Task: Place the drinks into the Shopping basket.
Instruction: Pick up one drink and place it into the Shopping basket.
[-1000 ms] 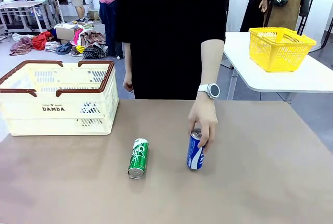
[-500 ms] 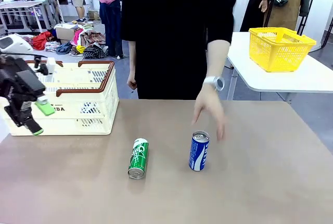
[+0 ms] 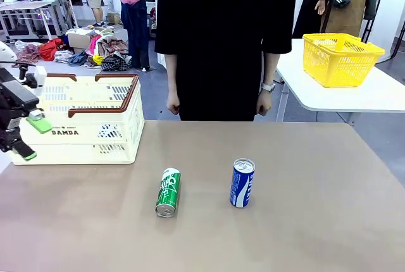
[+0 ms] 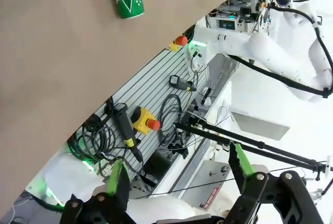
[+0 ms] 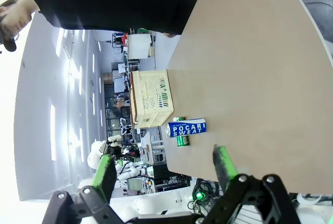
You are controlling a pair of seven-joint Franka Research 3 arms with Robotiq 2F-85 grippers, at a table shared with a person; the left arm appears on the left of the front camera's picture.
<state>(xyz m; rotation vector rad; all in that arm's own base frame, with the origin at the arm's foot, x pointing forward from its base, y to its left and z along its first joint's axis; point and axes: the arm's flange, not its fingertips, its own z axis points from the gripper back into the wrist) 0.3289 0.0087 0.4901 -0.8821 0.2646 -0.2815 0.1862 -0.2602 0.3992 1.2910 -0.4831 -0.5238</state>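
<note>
On the plain brown tabletop the slim green metal can lies on its side, with the blue metal can upright near it. Both are well apart from the cream slotted plastic basket at far left. The left gripper, in front of that basket, and the right gripper are both spread wide and empty; a glancing finger could roll the green one away or topple the blue.

Tabletop seen past the right gripper, jaws apart.
Blue can overlaps green can; Shopping basket stands well apart.
</note>
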